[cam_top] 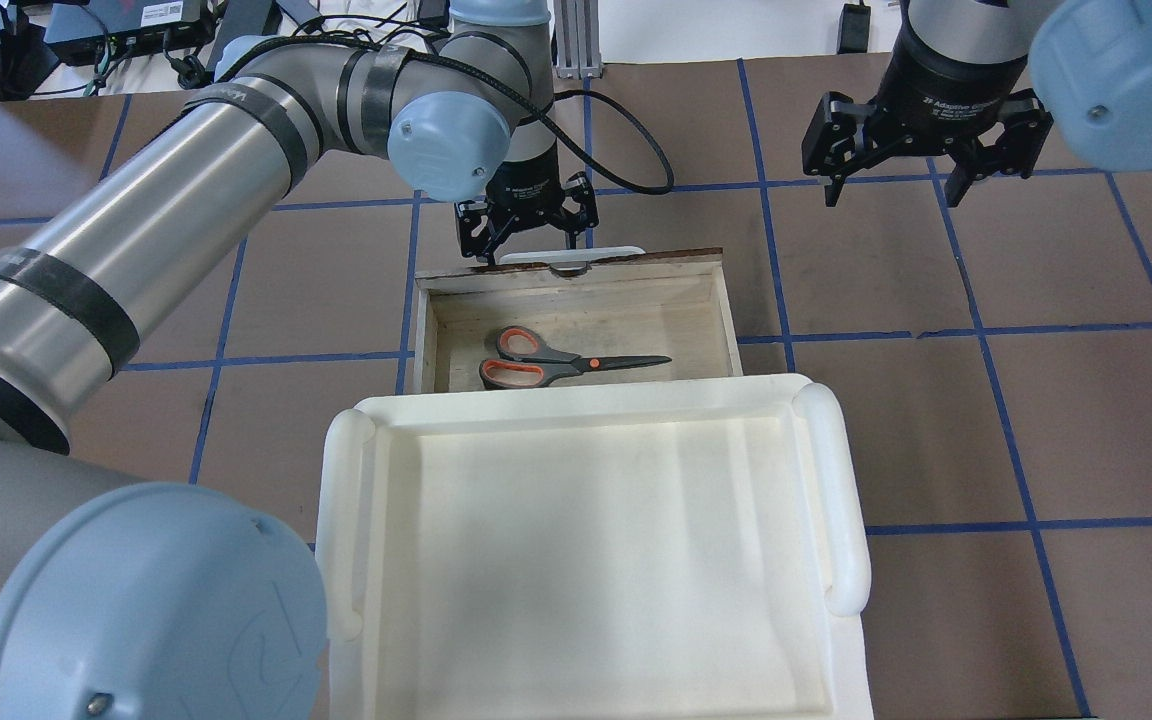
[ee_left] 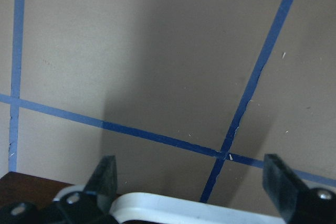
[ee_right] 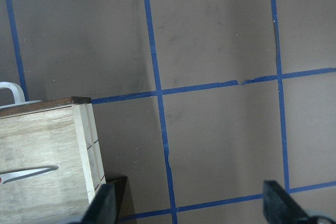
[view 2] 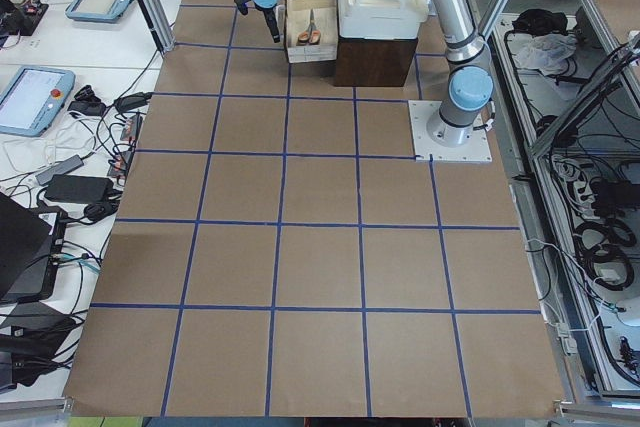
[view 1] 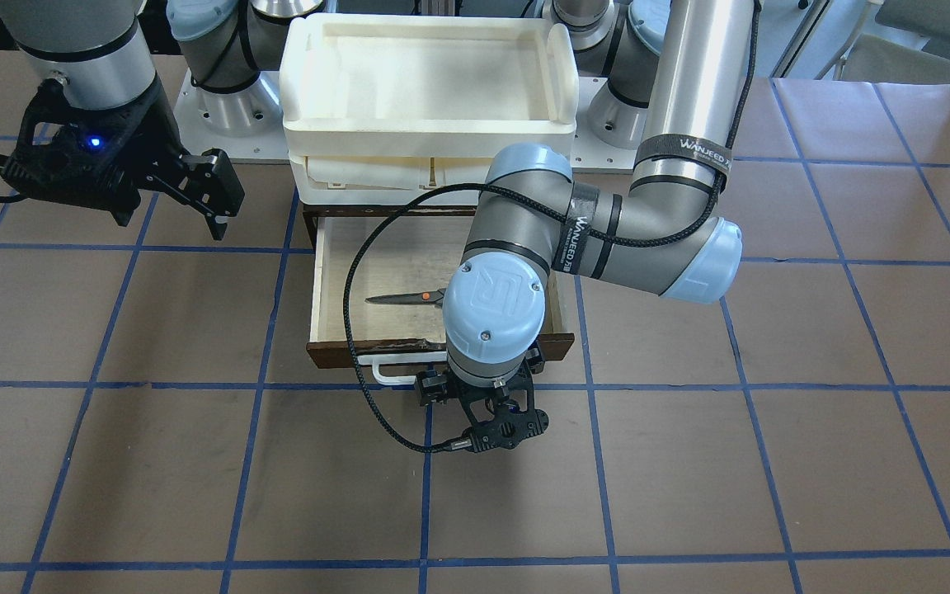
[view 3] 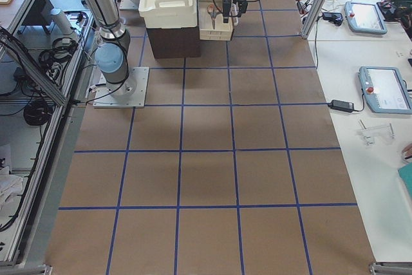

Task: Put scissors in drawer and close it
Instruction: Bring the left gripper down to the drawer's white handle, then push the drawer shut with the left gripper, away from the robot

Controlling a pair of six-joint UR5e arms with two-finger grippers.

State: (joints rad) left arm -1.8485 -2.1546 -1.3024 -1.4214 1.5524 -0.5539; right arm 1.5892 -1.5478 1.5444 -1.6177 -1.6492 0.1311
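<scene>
The scissors (cam_top: 556,362) lie flat on the bottom of the open wooden drawer (cam_top: 636,315), handles toward the robot's left; they also show in the front view (view 1: 405,298). The drawer sticks out from under the cream tray unit. My left gripper (cam_top: 528,238) is open and empty, pointing down just beyond the drawer's dark front (view 1: 351,353). Its fingers (ee_left: 107,174) are both on the outer side of the white bar handle (ee_left: 173,208). My right gripper (cam_top: 896,185) is open and empty, above the table to the drawer's right. Its wrist view shows the drawer's corner (ee_right: 58,140) and a blade tip (ee_right: 31,172).
The cream plastic tray unit (cam_top: 576,400) sits on the dark cabinet and covers the drawer's rear part. The table is brown paper with a blue tape grid (cam_top: 936,330). The left arm's black cable (view 1: 351,330) loops over the drawer.
</scene>
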